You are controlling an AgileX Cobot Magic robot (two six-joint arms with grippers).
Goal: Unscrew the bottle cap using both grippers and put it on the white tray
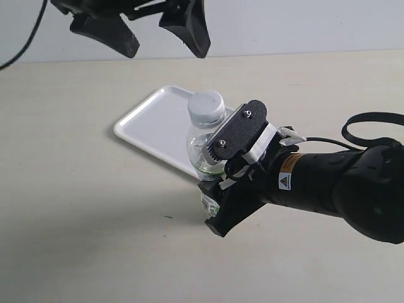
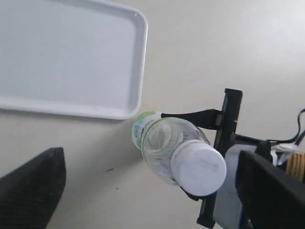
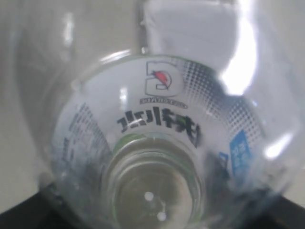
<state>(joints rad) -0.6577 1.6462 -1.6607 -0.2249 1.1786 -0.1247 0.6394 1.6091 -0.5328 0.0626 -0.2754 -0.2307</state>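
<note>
While the bottle cap (image 1: 207, 107) sits on the neck of the bottle (image 1: 197, 144), just above centre in the exterior frame, it is not yet on the white tray (image 1: 151, 120).

- Cap: white, round, flat top facing up and toward the left wrist camera.
- Bottle: clear, about upright, label band low on the body. Right wrist view looks through its wall; dark lettering shows. Whether the base touches the table, cannot tell.
- Right gripper (image 1: 221, 177): enters from the right edge, flat plates pinching the bottle body below the cap.
- Left gripper (image 1: 154, 35): top of frame, above and left of the cap, pointed fingers spread wide, nothing between them.
- Tray: upper left of the bottle on the table; in the left wrist view its corner lies near the bottle, apart from it.
</note>
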